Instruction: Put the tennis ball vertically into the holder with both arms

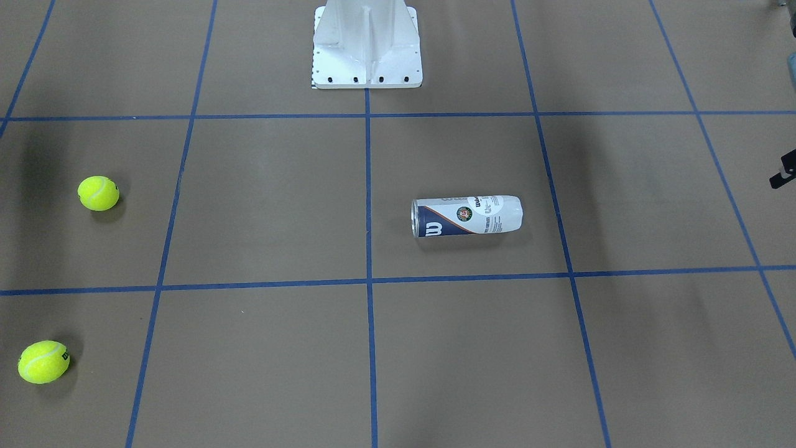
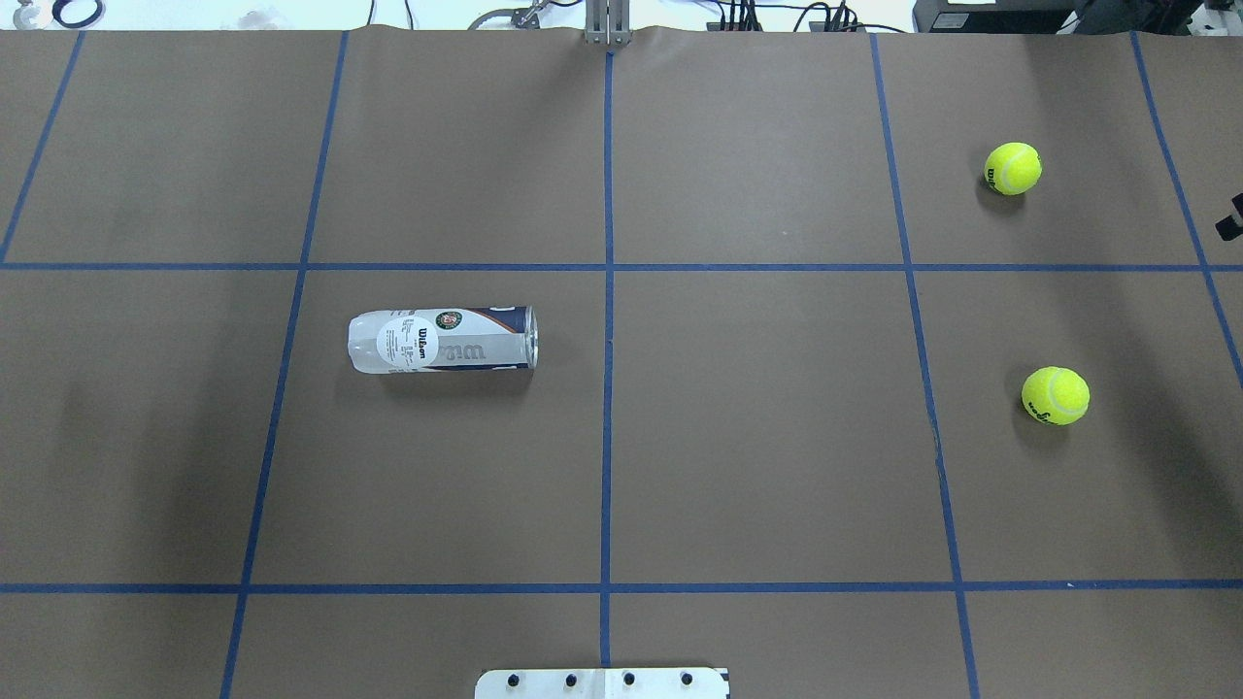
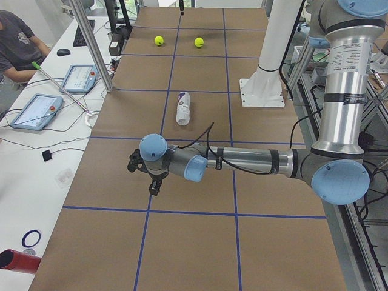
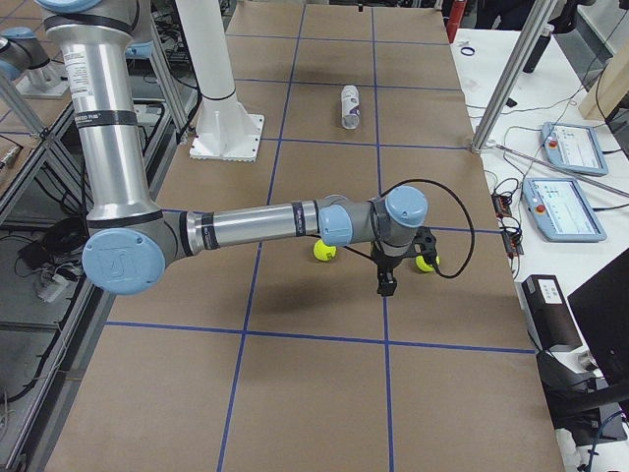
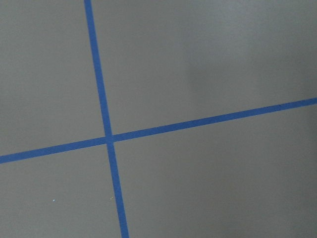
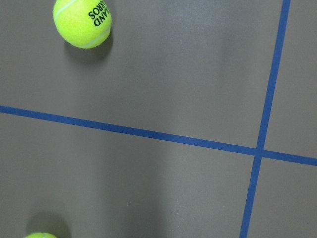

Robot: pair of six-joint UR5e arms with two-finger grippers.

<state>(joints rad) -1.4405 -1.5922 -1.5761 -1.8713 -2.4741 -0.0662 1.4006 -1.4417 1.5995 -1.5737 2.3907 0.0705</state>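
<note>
Clear holder lies sideways (balls well apart).

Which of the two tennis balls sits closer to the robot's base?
The near ball, in the same grid row as the lying holder; the far ball sits one row beyond, farther from the white pedestal.

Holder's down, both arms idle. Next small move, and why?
Probably bring the left gripper over to the holder. It lies on its side in the left arm's half, rim toward the table's centre, so it likely needs standing upright before a tennis ball can drop in.
</note>
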